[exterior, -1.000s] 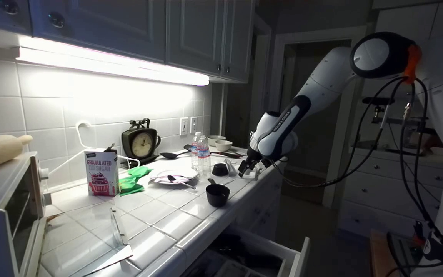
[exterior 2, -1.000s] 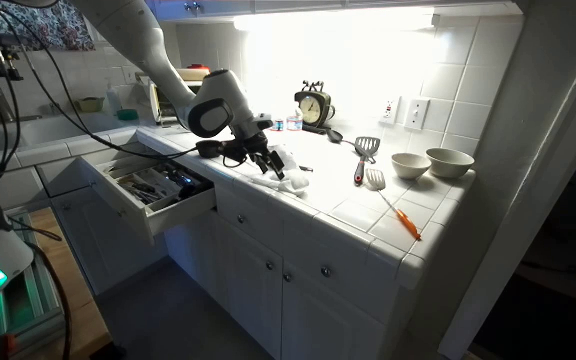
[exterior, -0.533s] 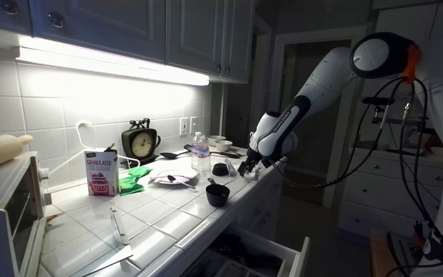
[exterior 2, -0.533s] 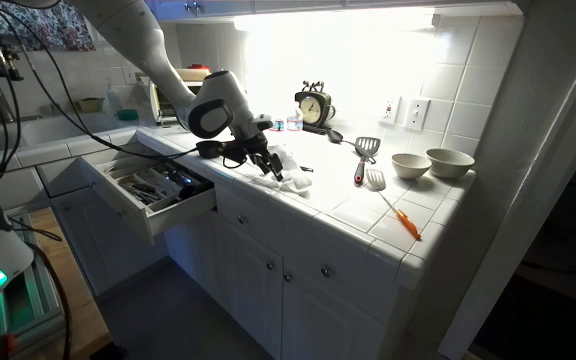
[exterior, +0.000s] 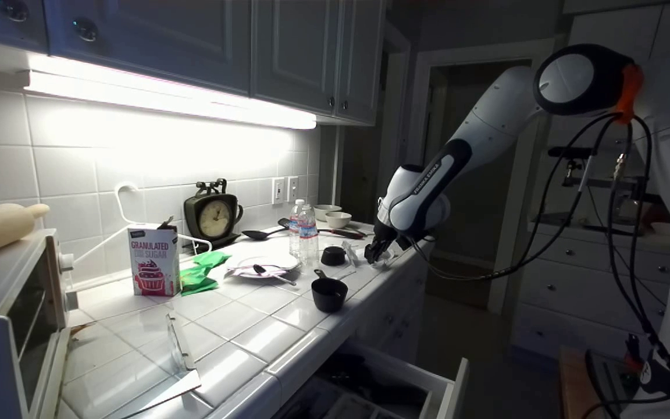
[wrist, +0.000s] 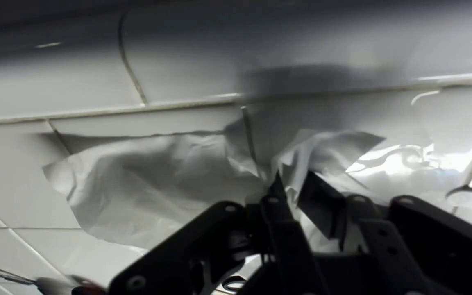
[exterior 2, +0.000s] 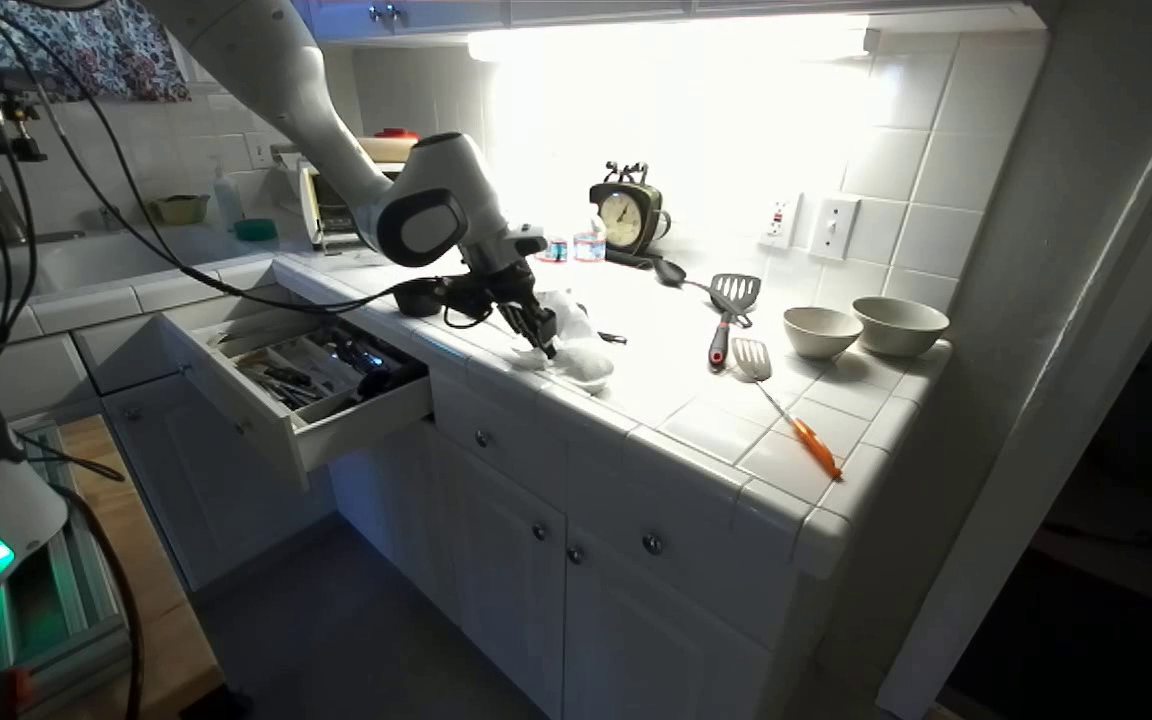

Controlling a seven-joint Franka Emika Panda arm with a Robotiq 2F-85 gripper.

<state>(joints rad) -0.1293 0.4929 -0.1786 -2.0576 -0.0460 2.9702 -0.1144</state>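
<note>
A crumpled white sheet, paper or thin cloth (wrist: 137,184), lies on the tiled counter near its front edge. My gripper (wrist: 293,178) points down at it in the wrist view, and the black fingertips are close together with a fold of the sheet pinched between them. To either side of the jaws the rest of the sheet spreads out, resting on the tiles. In an exterior view the gripper (exterior 2: 543,345) is over the left part of the bunched sheet (exterior 2: 586,368). Seen from elsewhere, the gripper (exterior: 373,256) stands just right of an upturned black cup (exterior: 332,256).
An open drawer (exterior 2: 361,432) of utensils juts out below the counter. A black measuring cup (exterior: 329,295), water bottles (exterior: 308,235), a plate (exterior: 236,267) and a sugar box (exterior: 153,262) stand along the counter. Towards its far end are two bowls (exterior 2: 821,332) and an orange-handled turner (exterior 2: 816,447).
The jaws have come together from wide apart, gathering a fold of the white sheet. The sheet has bunched up, and the gripper has stayed at about the same height.
</note>
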